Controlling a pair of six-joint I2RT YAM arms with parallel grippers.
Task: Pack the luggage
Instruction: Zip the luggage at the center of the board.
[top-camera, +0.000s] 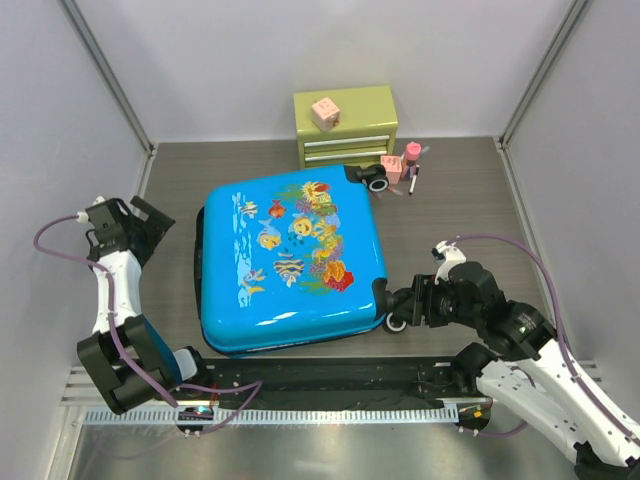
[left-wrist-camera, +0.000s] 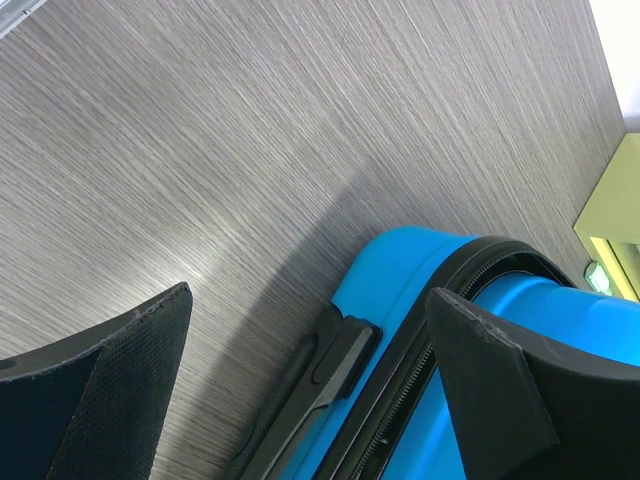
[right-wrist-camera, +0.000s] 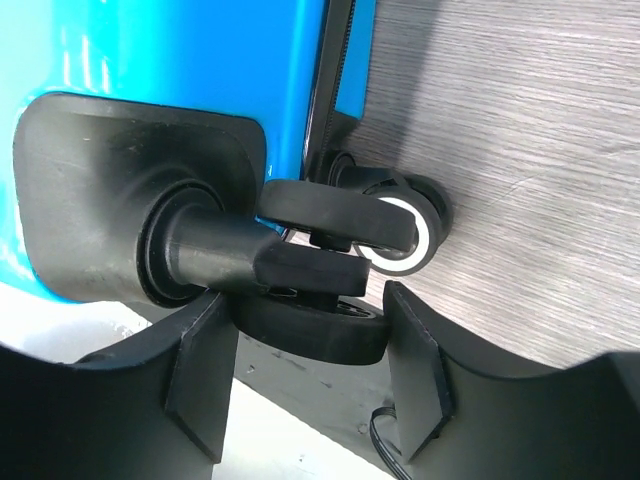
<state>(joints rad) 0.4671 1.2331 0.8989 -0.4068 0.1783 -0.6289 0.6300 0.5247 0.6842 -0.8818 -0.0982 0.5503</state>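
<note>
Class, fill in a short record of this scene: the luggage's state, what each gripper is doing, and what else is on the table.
Luggage: blue suitcase, closed, lying flat, fish print up
Left arm: left gripper open, empty, beside the suitcase's side
Right arm: right gripper astride a suitcase wheel; grip unclear
Other: green drawer chest at the back, pink cube on top

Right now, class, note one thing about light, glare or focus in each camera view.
Top external: even light, sharp, with a soft sheen on the suitcase lid. Left wrist: a bright glare patch on the table and a soft shadow beside the suitcase. Right wrist: the wheel has a bright white rim, while the end effector fingers are nearly black.
</note>
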